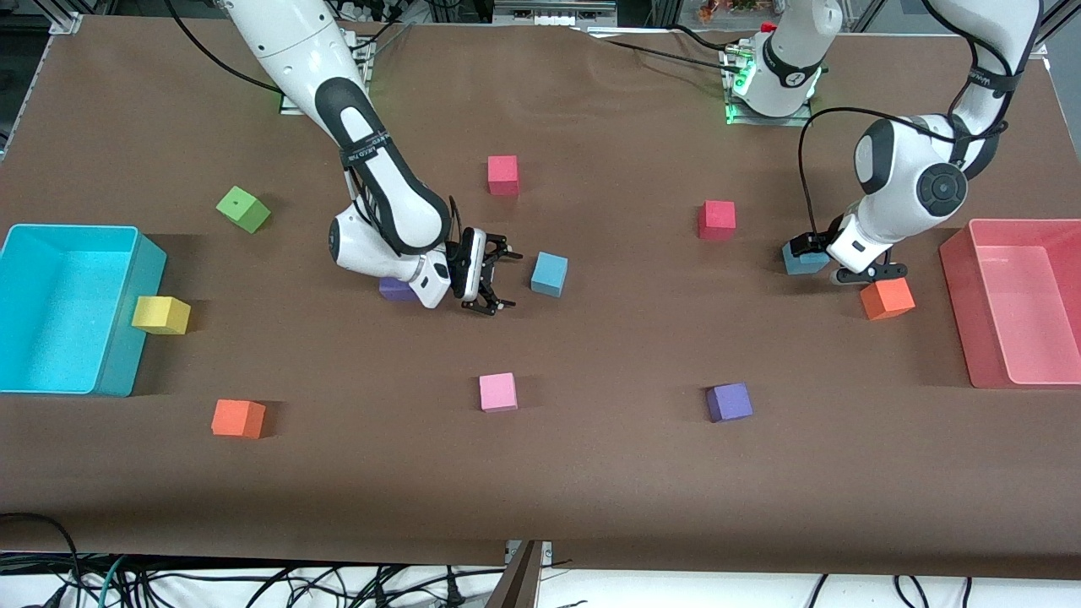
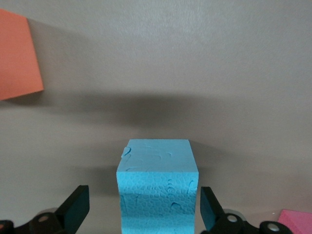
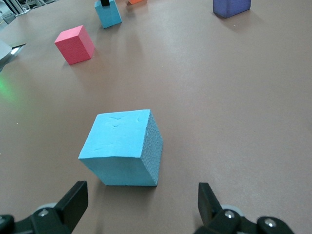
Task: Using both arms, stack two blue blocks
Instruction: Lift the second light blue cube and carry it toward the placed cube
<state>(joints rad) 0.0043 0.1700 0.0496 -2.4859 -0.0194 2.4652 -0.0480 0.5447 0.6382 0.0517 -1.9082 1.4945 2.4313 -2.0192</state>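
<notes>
Even overhead light is illuminating the brown table (image 1: 591, 473), casting soft shadows beside each cube. A green lamp glow is showing at the arm bases. The wrist views are staying sharp; their gripper fingers are appearing dark.

My two arms are glossy white shells joined by black sections. My right arm (image 1: 372, 169) has a long black band down its forearm with small white lettering on it, and tiny dark screw dots on the white upper shell. My left arm (image 1: 916, 181) shows a round black joint cap with a ring of small fasteners, and a black strap with white lettering around its upper link. Thin black cables loop along both arms. A green light glows at my left base (image 1: 773, 84). My right gripper (image 1: 492, 280) is black, on a white-edged wrist block. My left gripper (image 1: 832, 263) has black wedge-shaped fingertips (image 2: 75, 208).
</notes>
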